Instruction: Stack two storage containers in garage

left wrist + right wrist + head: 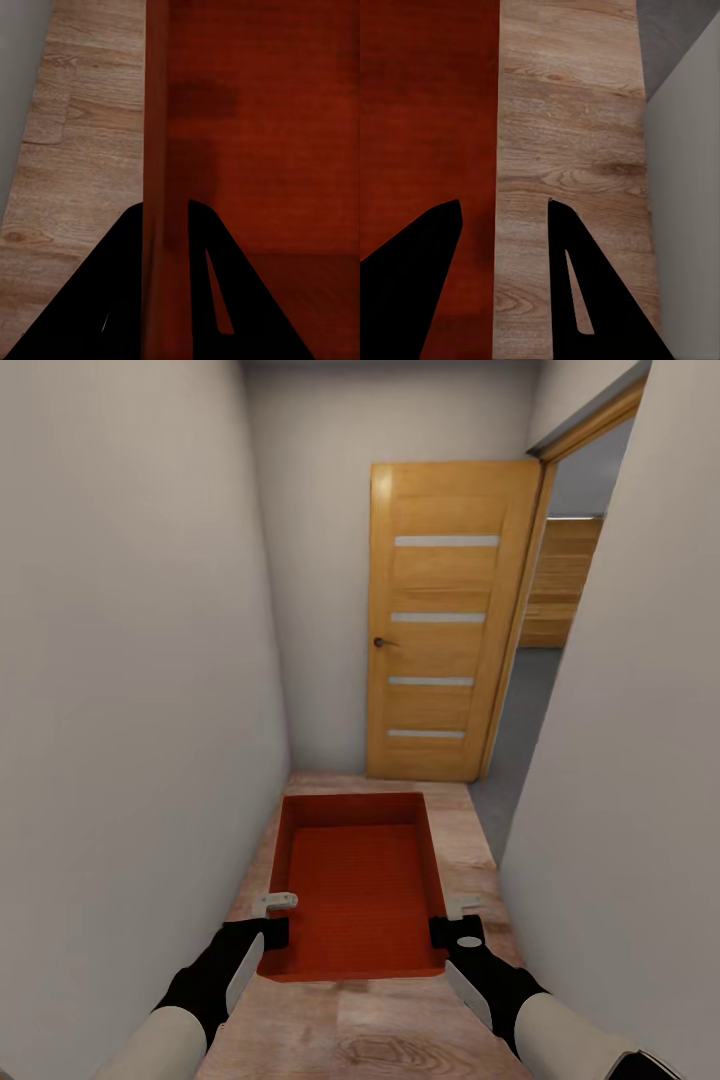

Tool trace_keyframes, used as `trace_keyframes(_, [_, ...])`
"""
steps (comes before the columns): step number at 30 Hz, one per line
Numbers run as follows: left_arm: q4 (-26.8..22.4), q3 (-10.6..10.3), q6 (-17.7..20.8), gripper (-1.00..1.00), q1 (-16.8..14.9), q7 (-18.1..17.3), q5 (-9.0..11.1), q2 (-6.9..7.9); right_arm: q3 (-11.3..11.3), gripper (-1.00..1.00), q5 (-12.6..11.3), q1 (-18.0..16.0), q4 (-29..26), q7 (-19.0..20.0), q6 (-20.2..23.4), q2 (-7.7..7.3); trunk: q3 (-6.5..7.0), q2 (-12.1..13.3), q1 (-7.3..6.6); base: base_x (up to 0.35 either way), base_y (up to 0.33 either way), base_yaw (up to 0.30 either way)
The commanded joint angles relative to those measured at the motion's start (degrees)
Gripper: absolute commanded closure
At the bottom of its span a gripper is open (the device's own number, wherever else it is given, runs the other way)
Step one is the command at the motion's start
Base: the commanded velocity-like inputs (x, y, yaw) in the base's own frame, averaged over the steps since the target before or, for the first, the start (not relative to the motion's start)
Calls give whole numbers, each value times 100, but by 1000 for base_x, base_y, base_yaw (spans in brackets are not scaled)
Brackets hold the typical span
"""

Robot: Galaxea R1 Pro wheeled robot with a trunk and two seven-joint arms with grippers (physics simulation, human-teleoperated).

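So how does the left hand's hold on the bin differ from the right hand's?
The left hand is shut on the storage container's left wall; the right hand is open, straddling the right wall without clamping it. Red wall fills the left hand's gap; wood floor shows in the right hand's. Both sit at the container's near end.

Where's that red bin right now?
In the head view, the red bin is low at centre, resting between the left gripper and right gripper on the wood-plank hallway floor, short of the wooden door.
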Motion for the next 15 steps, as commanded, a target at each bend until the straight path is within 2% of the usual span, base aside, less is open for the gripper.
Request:
trace_keyframes(1, [-29,139,46,100,-4,160,-171,-3,-23,100,-72,-3,-20,-47,28,109,-9,-8,5,323,0,0])
trace_keyframes(15, [-29,139,46,100,-6,160,-165,-3,-23,100,-72,-3,-20,-47,28,109,-9,-8,5,323,0,0])
